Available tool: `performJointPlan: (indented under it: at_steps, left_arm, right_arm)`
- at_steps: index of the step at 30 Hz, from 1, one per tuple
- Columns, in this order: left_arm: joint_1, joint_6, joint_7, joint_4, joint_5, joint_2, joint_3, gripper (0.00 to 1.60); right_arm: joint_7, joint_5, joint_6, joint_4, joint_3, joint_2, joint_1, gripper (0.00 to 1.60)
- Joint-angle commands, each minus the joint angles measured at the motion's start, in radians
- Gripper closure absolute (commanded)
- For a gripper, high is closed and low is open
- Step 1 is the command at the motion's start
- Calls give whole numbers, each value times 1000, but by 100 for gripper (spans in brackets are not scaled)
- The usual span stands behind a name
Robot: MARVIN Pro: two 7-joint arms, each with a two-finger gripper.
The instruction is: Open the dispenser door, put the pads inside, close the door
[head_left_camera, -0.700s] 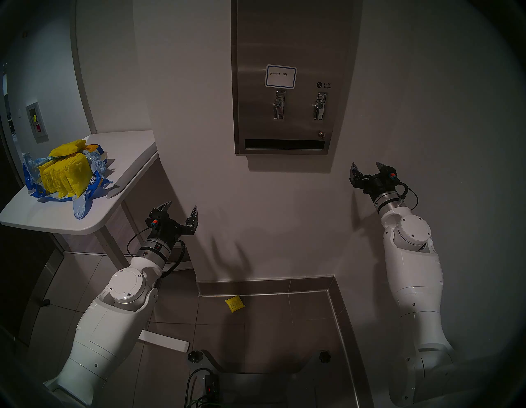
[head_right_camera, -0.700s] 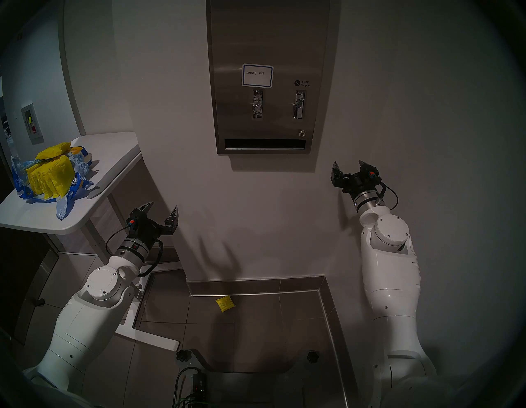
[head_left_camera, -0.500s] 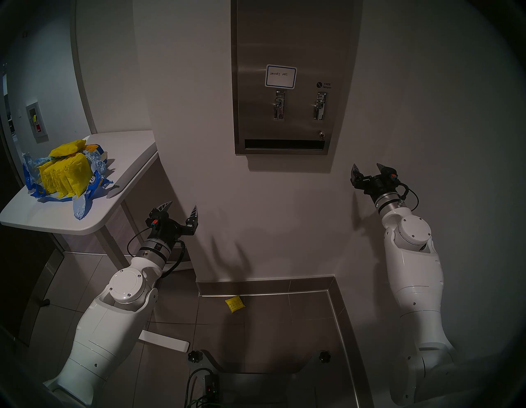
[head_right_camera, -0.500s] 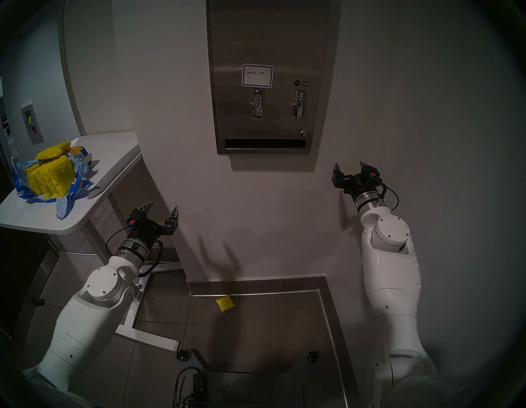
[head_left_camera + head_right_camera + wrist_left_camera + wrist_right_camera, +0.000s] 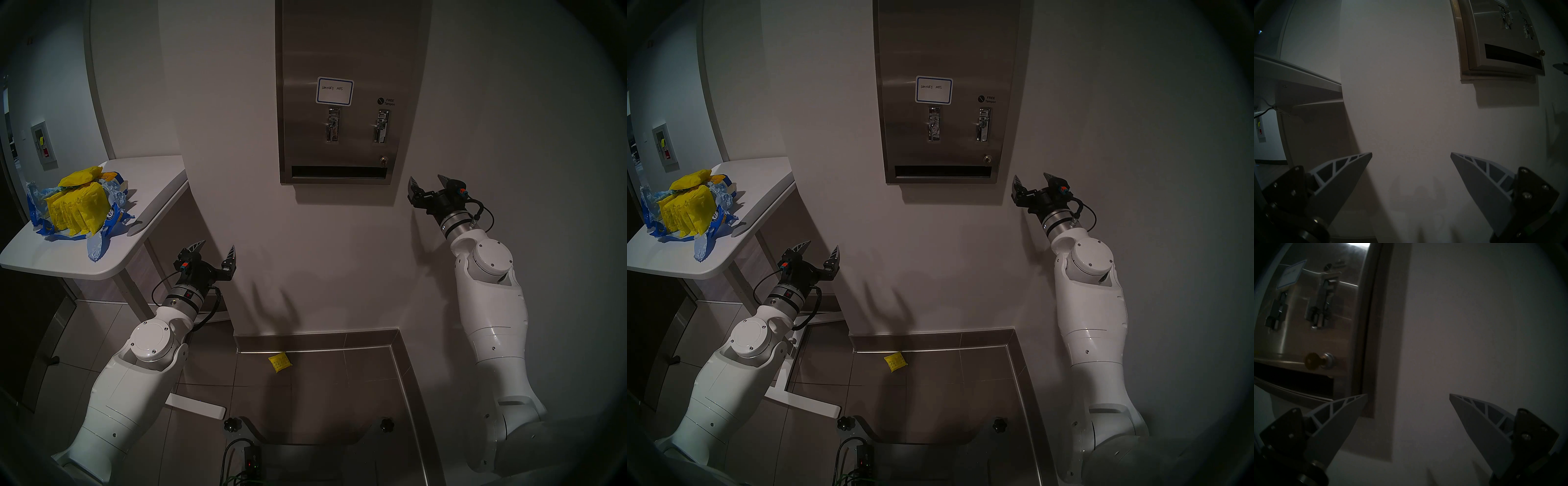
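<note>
The brushed-steel dispenser door (image 5: pixel 342 57) (image 5: pixel 946 51) (image 5: pixel 1495 28) (image 5: pixel 1305 338) is flat and closed on the wall, with a blue-bordered label, two chrome levers and a key (image 5: pixel 1311 361) in its lock. Yellow pads (image 5: pixel 76 207) (image 5: pixel 686 210) are stacked in a torn blue bag on the white table (image 5: pixel 149 190) at left. One more yellow pad (image 5: pixel 280 362) (image 5: pixel 895 362) lies on the floor by the baseboard. My right gripper (image 5: pixel 428 183) (image 5: pixel 1031 181) (image 5: pixel 1407 397) is open and empty, just below and right of the door's lower right corner. My left gripper (image 5: pixel 219 247) (image 5: pixel 823 247) (image 5: pixel 1411 155) is open and empty, low near the wall beside the table.
The table's white leg and foot (image 5: pixel 196 405) stand on the grey tiled floor behind my left arm. A dark baseboard (image 5: pixel 315 337) runs along the wall. The robot's base with cables (image 5: pixel 251 465) fills the bottom middle.
My right gripper has risen and shifted left toward the dispenser's lower right corner, still open. The left arm has not moved.
</note>
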Motion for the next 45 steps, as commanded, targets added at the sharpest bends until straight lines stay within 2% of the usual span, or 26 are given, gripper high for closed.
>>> performJointPlan:
  at_steps: [1,12,21,32,45]
  left_arm:
    - [-22,-12,0,-27,0,1,-9,0]
    - [-22,-12,0,-28,0,1,-9,0]
    - [-22,-12,1,-28,0,1,-9,0]
    - [-22,-12,1,-28,0,1,-9,0]
    - [-22,-12,1,-28,0,1,-9,0]
  right_arm:
    - [11,15,42,-105,3,4,16,0]
    - [59,31,159,-230,-9,15,-34,0]
    - [59,28,236,-330,-28,2,-73,0]
    - [18,8,250,-362,-67,-29,-76,0]
    - [-23,-28,232,-335,-137,-72,-48,0]
